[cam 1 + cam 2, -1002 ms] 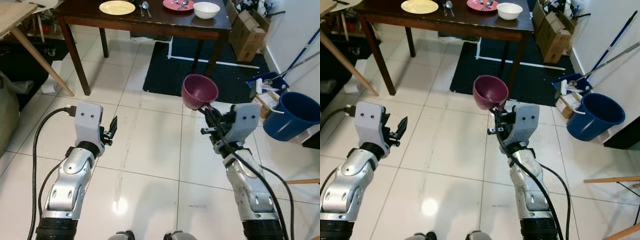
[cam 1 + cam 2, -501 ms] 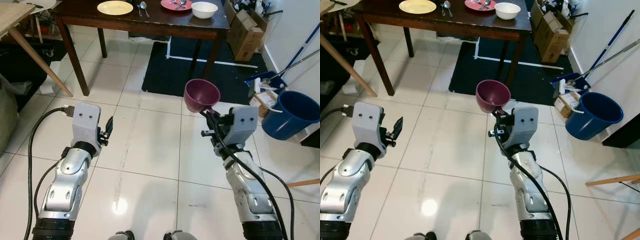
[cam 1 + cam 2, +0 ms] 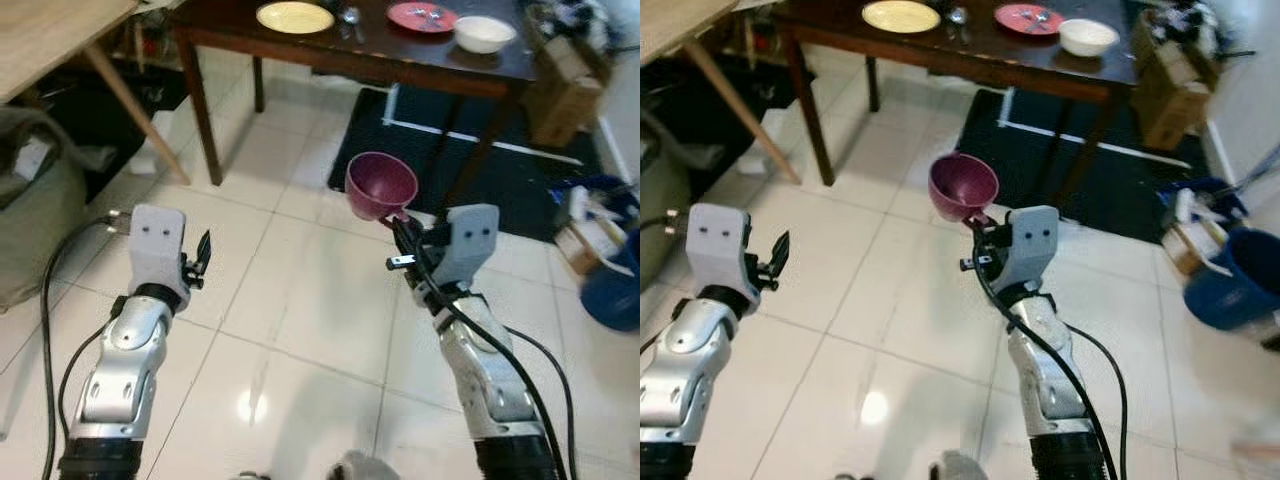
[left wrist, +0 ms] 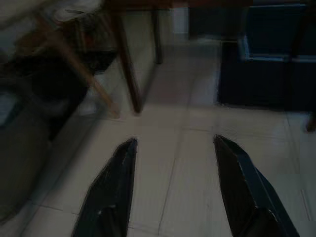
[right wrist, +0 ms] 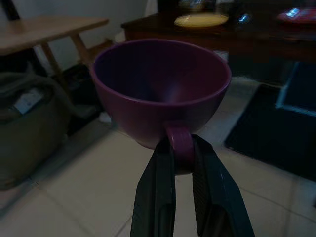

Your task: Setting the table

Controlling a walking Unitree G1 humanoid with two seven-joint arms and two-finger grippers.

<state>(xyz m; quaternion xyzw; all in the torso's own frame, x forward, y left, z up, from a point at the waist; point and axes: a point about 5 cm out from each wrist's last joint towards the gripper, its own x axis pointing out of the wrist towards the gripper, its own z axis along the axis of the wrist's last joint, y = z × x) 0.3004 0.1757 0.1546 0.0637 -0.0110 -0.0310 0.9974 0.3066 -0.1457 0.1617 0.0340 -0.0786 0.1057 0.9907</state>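
Note:
A purple cup (image 3: 380, 185) hangs in the air above the tiled floor, held by its handle in my right gripper (image 3: 401, 224), which is shut on it. In the right wrist view the cup (image 5: 163, 89) is empty and upright, its handle pinched between the black fingers (image 5: 159, 197). The dark wooden table (image 3: 420, 60) stands ahead, carrying a yellow plate (image 3: 294, 16), spoons (image 3: 350, 18), a red plate (image 3: 422, 16) and a white bowl (image 3: 484, 33). My left gripper (image 3: 202, 258) is open and holds nothing, low on the left over the tiles; its fingers (image 4: 111, 190) are spread.
A light wooden table (image 3: 50, 40) and a grey bag (image 3: 35, 215) stand on the left. A black mat (image 3: 510, 170) lies under the dark table. Cardboard boxes (image 3: 560, 85) and a blue bucket (image 3: 612, 285) sit at the right. White tiles lie between me and the table.
The whole view has swung, so the dark table now sits more to the right and the bucket near the right edge. Both arms keep their poses, the cup still held.

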